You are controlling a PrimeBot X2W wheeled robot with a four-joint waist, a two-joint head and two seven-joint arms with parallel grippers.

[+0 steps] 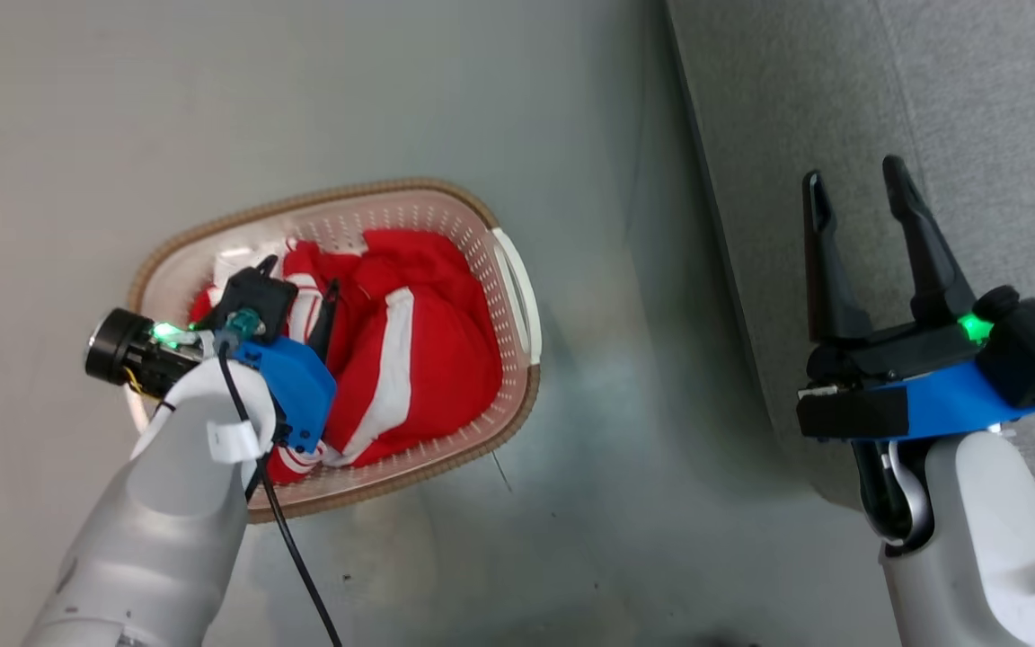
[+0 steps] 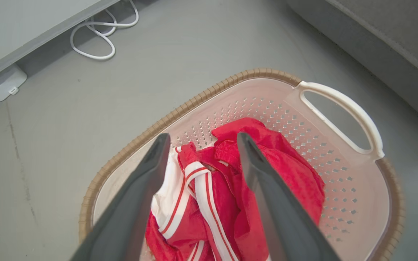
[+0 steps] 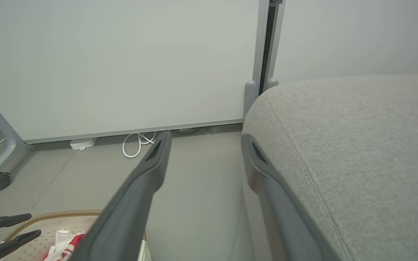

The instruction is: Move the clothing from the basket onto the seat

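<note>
the grey seat is filling the upper right of the head view, its rounded corner and stitched seam showing at the right of the right wrist view. the grey floor is taking up the rest. the basket is sitting on the floor left of centre, apart from the seat, with the clothing lying bunched inside it. the left gripper is hanging over the basket's left part, its fingers spread wide above the clothing, a striped fold showing between them; whether they are touching the fabric cannot be told. the right gripper is hovering at the right over the seat's edge, fingers spread and holding nothing. a white cable is lying looped on the floor at the upper left of the left wrist view.
</note>
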